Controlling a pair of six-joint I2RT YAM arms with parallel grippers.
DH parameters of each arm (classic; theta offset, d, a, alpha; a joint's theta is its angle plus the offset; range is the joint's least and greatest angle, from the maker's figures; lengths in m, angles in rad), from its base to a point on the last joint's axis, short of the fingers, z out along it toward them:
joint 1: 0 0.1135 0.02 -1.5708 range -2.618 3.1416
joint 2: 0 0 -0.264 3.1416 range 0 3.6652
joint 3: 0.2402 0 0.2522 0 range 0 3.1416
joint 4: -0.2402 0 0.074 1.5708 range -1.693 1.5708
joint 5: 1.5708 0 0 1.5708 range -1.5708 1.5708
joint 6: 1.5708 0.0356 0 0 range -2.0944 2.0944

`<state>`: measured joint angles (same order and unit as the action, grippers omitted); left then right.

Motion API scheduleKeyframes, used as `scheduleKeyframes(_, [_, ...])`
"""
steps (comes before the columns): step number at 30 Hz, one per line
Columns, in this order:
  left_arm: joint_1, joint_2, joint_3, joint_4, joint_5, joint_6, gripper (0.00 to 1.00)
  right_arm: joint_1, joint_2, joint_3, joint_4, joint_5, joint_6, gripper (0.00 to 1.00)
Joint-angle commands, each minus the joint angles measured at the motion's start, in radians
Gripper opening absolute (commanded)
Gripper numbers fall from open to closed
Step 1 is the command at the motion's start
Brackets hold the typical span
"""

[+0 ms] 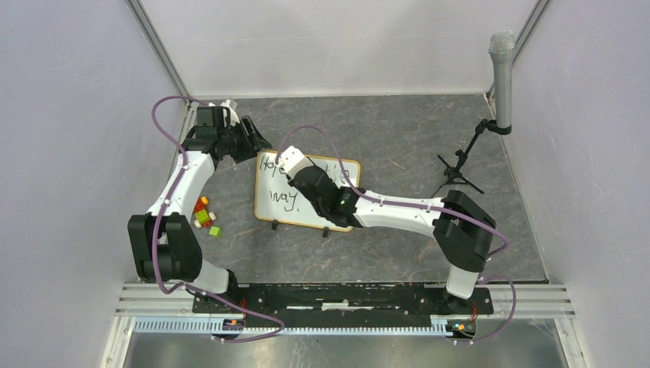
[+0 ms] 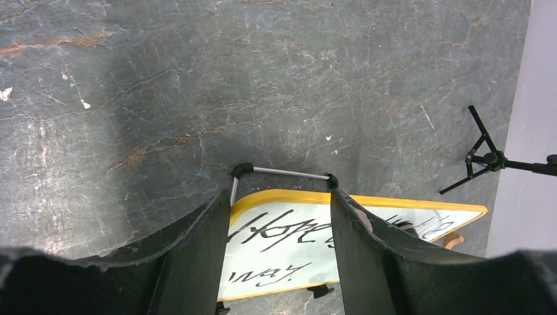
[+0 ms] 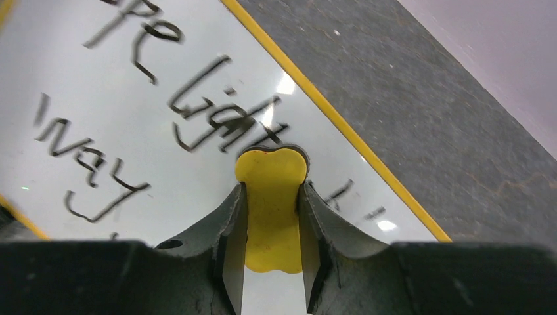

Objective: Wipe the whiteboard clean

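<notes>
The whiteboard [image 1: 270, 208] stands at the middle of the table with black handwriting across it. It has a yellow-orange frame and small black feet. My right gripper [image 1: 300, 175] is over the board, shut on a yellow eraser [image 3: 271, 170]. In the right wrist view the gripper [image 3: 271, 190] holds the eraser against the white surface [image 3: 85, 105], just below the word "Light". My left gripper [image 1: 257, 146] is open and empty beside the board's far left corner. The left wrist view shows its jaws [image 2: 279, 195] spread above that corner [image 2: 289, 252].
A microphone [image 1: 502, 69] on a black tripod [image 2: 486, 157] stands at the far right. Several small coloured blocks [image 1: 204, 215] lie left of the board. A metal support bar [image 2: 282, 172] sticks out behind the board. Grey walls enclose the table.
</notes>
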<state>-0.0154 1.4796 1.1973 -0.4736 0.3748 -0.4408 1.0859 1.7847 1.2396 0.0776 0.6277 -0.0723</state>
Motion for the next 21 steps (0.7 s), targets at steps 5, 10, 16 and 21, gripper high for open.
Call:
scheduleKeyframes(5, [-0.011,-0.011,-0.002,0.022,0.022,-0.007,0.64,-0.061,-0.165,-0.193,0.063,0.120,0.031,0.36])
scheduleKeyframes(10, [-0.011,-0.013,-0.002,0.023,0.026,-0.007,0.64,-0.071,-0.174,-0.205,0.081,0.068,0.015,0.36])
scheduleKeyframes(16, [-0.010,-0.009,-0.004,0.023,0.026,-0.007,0.64,-0.023,-0.062,-0.077,0.064,-0.016,0.033,0.34])
scheduleKeyframes(21, [-0.011,-0.010,-0.005,0.023,0.023,-0.007,0.63,0.001,0.045,0.080,0.042,-0.070,0.044,0.33])
